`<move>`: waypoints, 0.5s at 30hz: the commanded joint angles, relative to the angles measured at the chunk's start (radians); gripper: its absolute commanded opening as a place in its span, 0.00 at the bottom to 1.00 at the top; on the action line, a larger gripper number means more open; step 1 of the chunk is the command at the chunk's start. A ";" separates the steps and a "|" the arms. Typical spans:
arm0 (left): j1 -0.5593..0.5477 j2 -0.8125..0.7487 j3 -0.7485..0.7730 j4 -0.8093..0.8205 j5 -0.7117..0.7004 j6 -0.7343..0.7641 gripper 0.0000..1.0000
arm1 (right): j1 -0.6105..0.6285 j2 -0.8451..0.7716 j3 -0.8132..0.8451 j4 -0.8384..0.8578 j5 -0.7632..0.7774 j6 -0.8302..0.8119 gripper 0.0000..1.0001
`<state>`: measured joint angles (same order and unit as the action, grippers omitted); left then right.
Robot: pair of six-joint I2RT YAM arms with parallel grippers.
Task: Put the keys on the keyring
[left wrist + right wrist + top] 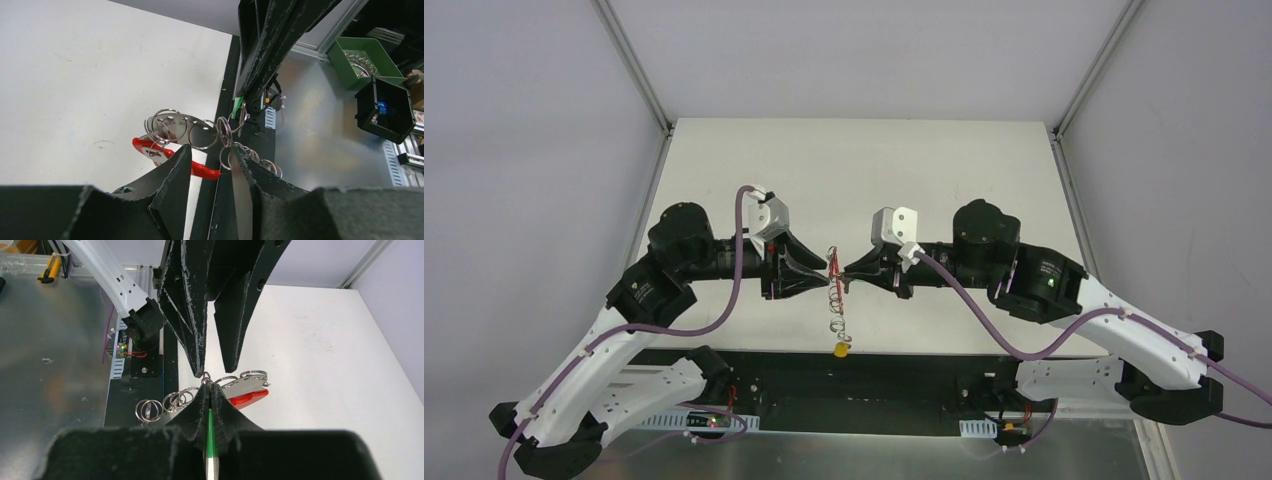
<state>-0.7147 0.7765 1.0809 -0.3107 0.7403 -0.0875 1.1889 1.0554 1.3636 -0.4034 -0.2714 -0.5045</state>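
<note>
1. The right gripper (210,389) is clenched on a green-tagged key (209,440), its fingers pressed together.
2. The left gripper (217,369) faces it tip to tip and is part open by the keyring's red and grey loop, held above the table (874,170) near the front edge.
3. Silver wire rings (150,409) trail from the loop between the 2 grippers, crowding the gap.
4. A yellow tag (840,350) shows just below the lowest rings. It hangs from them.
5. Off the table, the left wrist view shows 2 bins. A green bin (350,47) holds something silvery, and a black bin (370,107) holds a small blue item (382,107).
</note>
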 commanded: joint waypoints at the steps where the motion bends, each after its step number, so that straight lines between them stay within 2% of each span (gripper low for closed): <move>1: -0.007 -0.036 -0.013 0.053 -0.030 -0.022 0.34 | 0.013 0.011 0.085 0.062 0.043 0.034 0.00; 15: -0.008 -0.072 -0.081 0.218 -0.019 -0.074 0.35 | 0.054 0.060 0.164 0.028 0.116 0.061 0.00</move>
<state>-0.7147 0.7174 1.0042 -0.1856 0.7223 -0.1432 1.2274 1.1202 1.4651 -0.4141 -0.1921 -0.4641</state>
